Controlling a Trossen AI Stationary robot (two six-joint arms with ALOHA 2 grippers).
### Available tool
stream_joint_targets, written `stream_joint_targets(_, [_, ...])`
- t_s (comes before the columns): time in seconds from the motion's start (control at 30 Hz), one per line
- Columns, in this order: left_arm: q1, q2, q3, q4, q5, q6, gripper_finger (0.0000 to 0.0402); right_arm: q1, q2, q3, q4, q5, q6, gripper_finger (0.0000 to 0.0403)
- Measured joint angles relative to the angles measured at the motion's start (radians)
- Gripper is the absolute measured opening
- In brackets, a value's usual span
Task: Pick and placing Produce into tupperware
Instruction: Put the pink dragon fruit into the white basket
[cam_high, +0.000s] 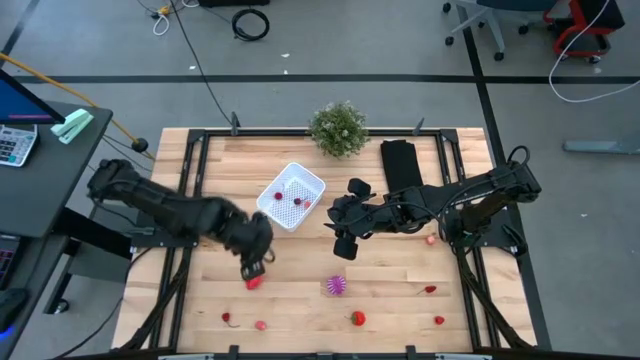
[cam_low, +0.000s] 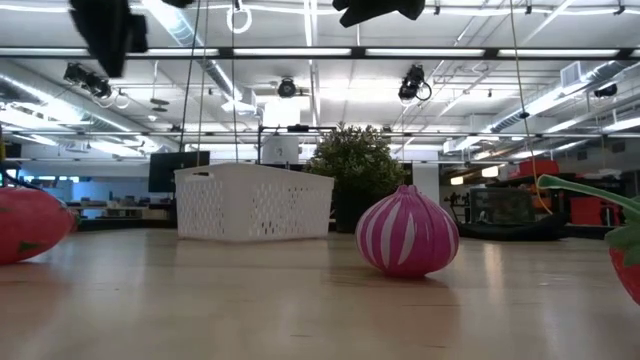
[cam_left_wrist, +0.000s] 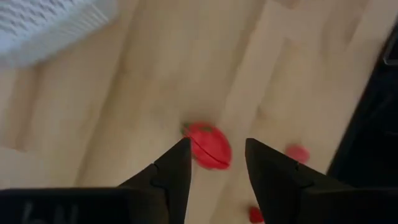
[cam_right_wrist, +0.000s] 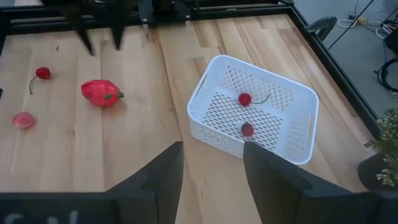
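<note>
Three pieces in tupperware (cam_right_wrist: 254, 111): small red produce (cam_right_wrist: 245, 99) inside, table centre-far.
Left gripper (cam_left_wrist: 216, 163): fingers parted, empty, above red fruit (cam_left_wrist: 208, 145) near-left.
Right gripper (cam_right_wrist: 211, 163): open, empty, beside container.
Surroundings: potted plant (cam_high: 338, 128), black cloth (cam_high: 402, 165) far; purple onion (cam_low: 407, 231) near.
Writing: none legible.

Left end effector (cam_high: 254, 268) open and well above the table; right end effector (cam_high: 343, 238) open mid-table.
</note>
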Motion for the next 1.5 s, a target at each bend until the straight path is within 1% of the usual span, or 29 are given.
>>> stream_joint_targets(0.1, [-0.092,0.016,0.000,0.006,-0.032,-0.095,0.0165,0.000,0.000,0.000,0.000,0.000,-0.002,0.0176])
stream_joint_targets(0.2, [-0.179,0.040,-0.001,0.009,-0.082,-0.261,0.0180,0.000,0.000,0.000,0.000,0.000,-0.002,0.0176])
stream_joint_targets(0.33, [-0.257,0.106,-0.001,0.009,-0.132,-0.504,0.0211,0.000,0.000,0.000,-0.001,0.000,-0.003,0.0176])
stream_joint_targets(0.47, [-0.304,0.194,-0.001,0.009,-0.202,-0.710,0.0239,0.001,0.000,0.000,-0.013,0.000,-0.003,0.0176])
stream_joint_targets(0.63, [-0.309,0.316,-0.001,0.012,-0.207,-0.861,0.0259,0.001,0.000,0.000,-0.027,0.000,-0.011,0.0176])
stream_joint_targets(0.87, [-0.281,0.415,-0.001,0.048,-0.207,-0.942,0.0270,0.001,0.000,0.000,-0.060,0.000,-0.021,0.0176])
stream_joint_targets(1.07, [-0.254,0.485,-0.001,0.142,-0.207,-0.945,0.0271,0.001,0.000,0.000,-0.075,0.000,-0.048,0.0176])
stream_joint_targets(1.17, [-0.249,0.519,-0.001,0.162,-0.208,-0.946,0.0269,0.001,0.000,0.000,-0.082,0.000,-0.055,0.0176])
stream_joint_targets(1.33, [-0.242,0.527,0.002,0.171,-0.210,-0.947,0.0247,0.001,0.000,0.000,-0.085,-0.002,-0.096,0.0176])
stream_joint_targets(1.43, [-0.235,0.517,0.000,0.174,-0.201,-0.945,0.0228,0.001,0.000,0.000,-0.126,-0.009,-0.166,0.0176])
stream_joint_targets(1.5, [-0.229,0.512,-0.001,0.173,-0.204,-0.945,0.0219,0.001,0.000,0.000,-0.159,-0.009,-0.176,0.0176])
